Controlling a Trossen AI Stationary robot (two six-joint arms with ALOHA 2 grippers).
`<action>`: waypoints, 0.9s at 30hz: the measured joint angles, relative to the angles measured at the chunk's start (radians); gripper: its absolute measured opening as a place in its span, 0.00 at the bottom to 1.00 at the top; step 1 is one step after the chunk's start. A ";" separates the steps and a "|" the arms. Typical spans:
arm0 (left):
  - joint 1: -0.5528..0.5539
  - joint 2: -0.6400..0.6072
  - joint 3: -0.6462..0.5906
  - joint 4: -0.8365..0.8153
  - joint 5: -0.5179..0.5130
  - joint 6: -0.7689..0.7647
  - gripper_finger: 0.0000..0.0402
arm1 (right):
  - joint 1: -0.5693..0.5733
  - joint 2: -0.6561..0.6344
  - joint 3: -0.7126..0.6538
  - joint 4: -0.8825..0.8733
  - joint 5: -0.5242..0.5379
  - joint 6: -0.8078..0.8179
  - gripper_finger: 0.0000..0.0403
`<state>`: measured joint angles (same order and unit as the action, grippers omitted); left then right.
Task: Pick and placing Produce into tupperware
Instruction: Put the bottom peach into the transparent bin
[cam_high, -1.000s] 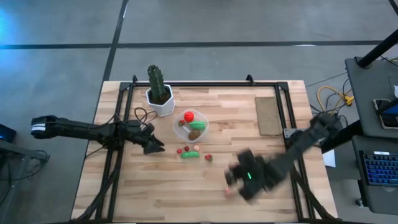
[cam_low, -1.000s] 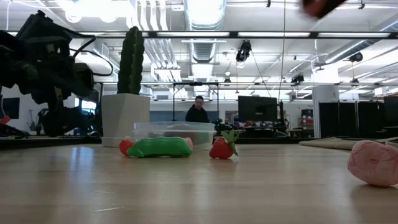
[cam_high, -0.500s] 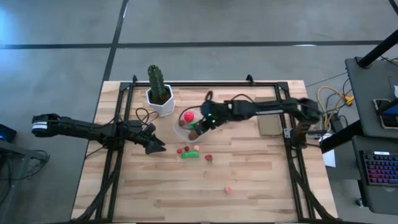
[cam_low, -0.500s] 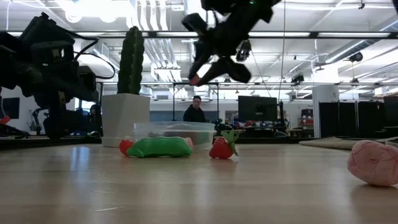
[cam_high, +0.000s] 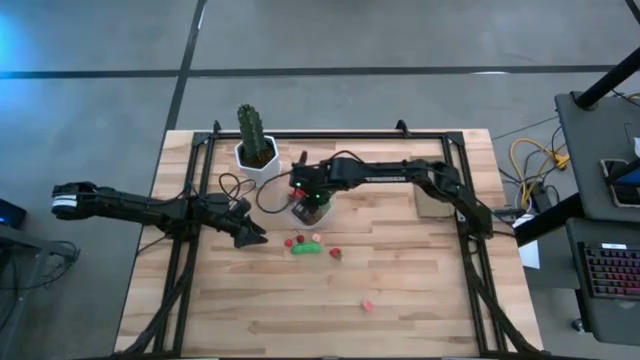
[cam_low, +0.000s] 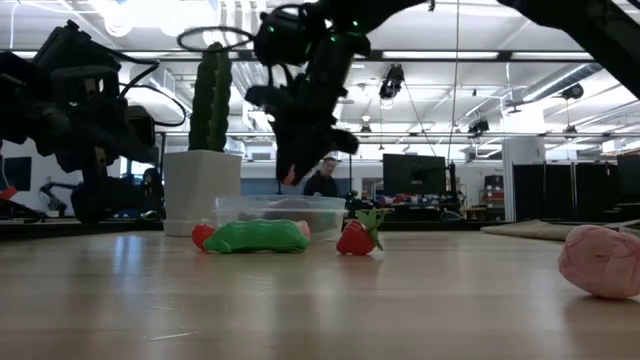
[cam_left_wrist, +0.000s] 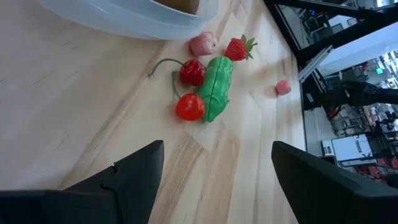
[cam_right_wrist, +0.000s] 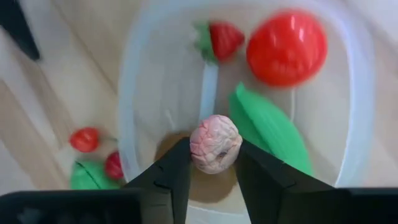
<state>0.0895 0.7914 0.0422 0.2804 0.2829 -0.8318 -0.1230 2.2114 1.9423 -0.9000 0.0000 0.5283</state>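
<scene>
The tupperware (cam_right_wrist: 149, 81) stands on the table (cam_high: 420, 290) just beside the white pot (cam_high: 262, 167) with the cactus (cam_high: 250, 126). Inside it lie a red ball (cam_right_wrist: 286, 48), a small strawberry (cam_right_wrist: 222, 38), a green oblong piece (cam_right_wrist: 273, 134) and something brown under the gripper. The right gripper (cam_right_wrist: 214, 163) hangs directly over the container, and its two fingers pinch a pale pink lump (cam_right_wrist: 215, 144) between them. On the wood near the container lie two cherries (cam_left_wrist: 191, 89), a green pea pod (cam_left_wrist: 217, 87), a strawberry (cam_left_wrist: 239, 48) and a pink piece (cam_left_wrist: 203, 44); another pink piece (cam_high: 367, 305) lies well apart. The left gripper (cam_left_wrist: 211, 168) waits low over the table near the cherries, its fingers spread and holding nothing.
</scene>
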 joint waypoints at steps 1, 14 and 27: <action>0.000 0.000 0.000 0.000 0.000 0.000 0.71 | 0.000 0.010 0.033 -0.016 0.005 -0.019 0.29; 0.000 0.011 -0.001 -0.001 0.000 0.000 0.71 | 0.009 0.075 0.206 -0.149 0.004 -0.080 0.62; 0.000 0.013 -0.001 0.005 0.000 0.001 0.71 | 0.325 -0.103 0.081 -0.604 -0.019 0.060 0.65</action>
<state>0.0895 0.8040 0.0414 0.2853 0.2832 -0.8310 0.2015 2.1085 2.0237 -1.5036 -0.0190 0.5885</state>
